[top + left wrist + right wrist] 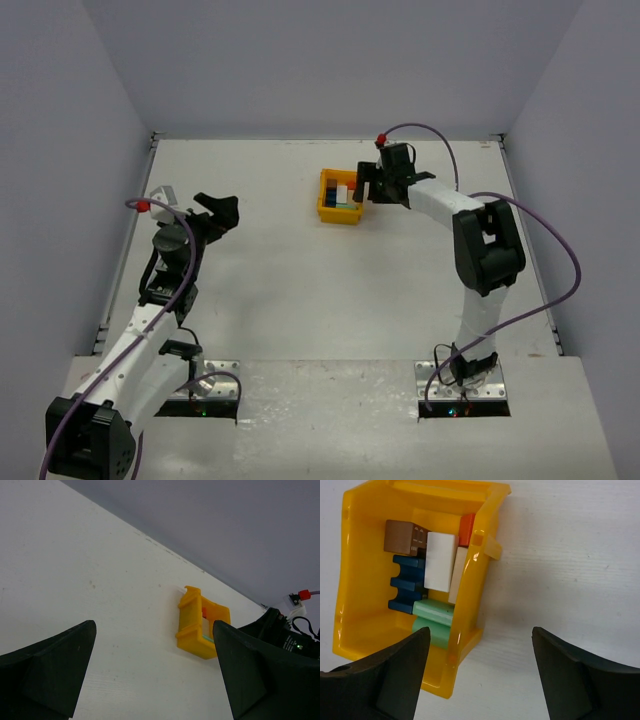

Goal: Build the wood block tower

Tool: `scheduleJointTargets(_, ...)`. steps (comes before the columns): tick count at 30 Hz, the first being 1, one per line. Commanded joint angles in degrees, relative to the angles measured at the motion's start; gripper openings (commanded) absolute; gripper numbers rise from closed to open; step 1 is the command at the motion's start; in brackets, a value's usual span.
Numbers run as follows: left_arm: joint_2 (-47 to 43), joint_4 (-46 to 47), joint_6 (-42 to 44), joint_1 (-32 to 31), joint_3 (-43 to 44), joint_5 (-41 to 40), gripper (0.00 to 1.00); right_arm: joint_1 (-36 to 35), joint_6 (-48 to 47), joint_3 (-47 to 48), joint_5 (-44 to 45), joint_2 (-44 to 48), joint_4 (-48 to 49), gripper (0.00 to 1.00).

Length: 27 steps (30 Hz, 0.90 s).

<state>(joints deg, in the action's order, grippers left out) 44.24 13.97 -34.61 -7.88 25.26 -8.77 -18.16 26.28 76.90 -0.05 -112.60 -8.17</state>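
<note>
No wood block tower is in view. The wooden blocks lie packed in a yellow bin (355,580): a white block (441,561), a brown one (402,537), a notched blue one (407,582), a green one (432,612), a tan one (457,575) and a red one (467,529). My right gripper (480,630) is open above the bin's right wall, one finger over the bin and the other over the table. From above, the right gripper (368,185) sits at the right side of the bin (325,205). My left gripper (222,210) is open and empty, far left of the bin (192,630).
The white table is walled by grey panels at the back and on both sides. Purple cables loop from both arms, the right one (560,250) reaching out to the right. The bin stands at the middle back of the table.
</note>
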Motion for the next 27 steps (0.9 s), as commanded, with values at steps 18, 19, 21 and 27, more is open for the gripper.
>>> scheduleJointTargets(18,0.01,0.01,-1.47,0.32,0.92,-0.67,1.00,-10.91,-27.21,-10.73,30.86,14.59,9.20,0.00)
scheduleJointTargets(19,0.10,-0.16,-1.39,0.32,1.15,-0.75,1.00,-11.40,-29.57,-11.94,31.16,16.36,8.70,0.00)
scheduleJointTargets(21,0.09,-0.70,-1.28,0.41,1.35,-1.12,1.00,-11.84,-35.77,-13.97,31.00,19.34,6.09,0.00)
scheduleJointTargets(27,-0.38,-0.48,-1.55,0.32,1.02,-1.29,1.00,-12.84,-45.75,-20.85,35.72,26.14,3.97,0.00)
